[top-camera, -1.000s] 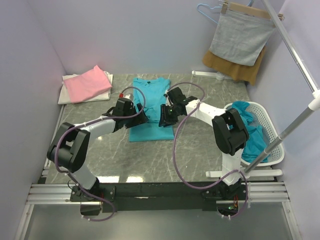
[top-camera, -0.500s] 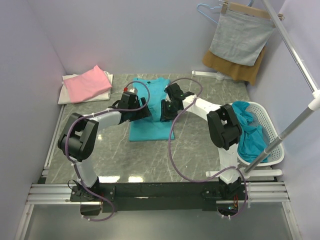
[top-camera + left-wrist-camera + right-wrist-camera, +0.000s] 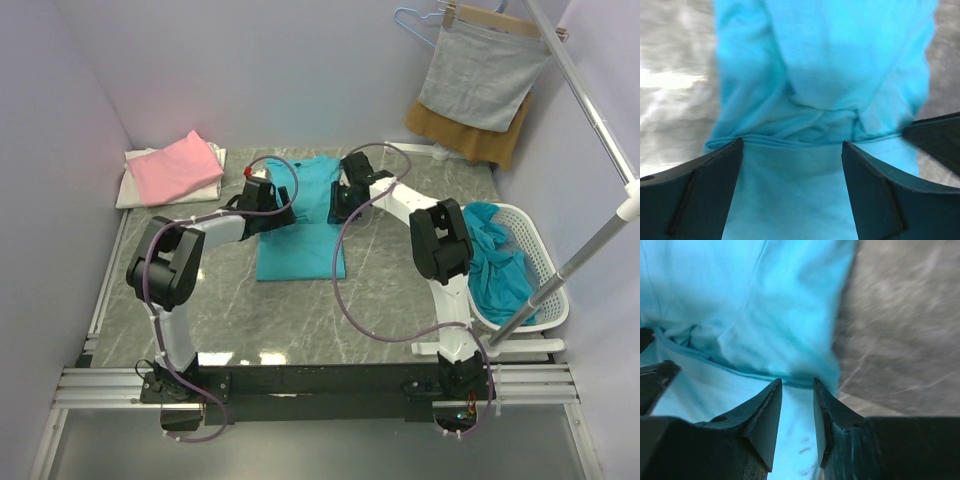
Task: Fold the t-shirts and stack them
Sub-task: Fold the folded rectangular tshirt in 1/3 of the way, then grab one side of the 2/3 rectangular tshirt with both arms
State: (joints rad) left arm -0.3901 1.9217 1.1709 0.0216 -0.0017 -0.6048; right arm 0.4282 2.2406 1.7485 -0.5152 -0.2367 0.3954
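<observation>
The teal t-shirt [image 3: 300, 250] lies flat mid-worktop [image 3: 390, 290], the left end effector [image 3: 792, 144] spread wide above its folded hem, the right end effector [image 3: 796, 382] narrowed at its right edge, perhaps pinching cloth, though I cannot tell.

A t-shirt [image 3: 300, 235] lies flat at the centre of the table [image 3: 400, 290]. The left gripper [image 3: 262, 195] and right gripper [image 3: 345, 203] sit over its upper part, one at each side edge. Folded t-shirts [image 3: 175, 168] are stacked at the upper left. At the right, a basket [image 3: 548, 268] holds more shirts [image 3: 498, 280]. Cloths [image 3: 480, 80] hang at the upper right.
</observation>
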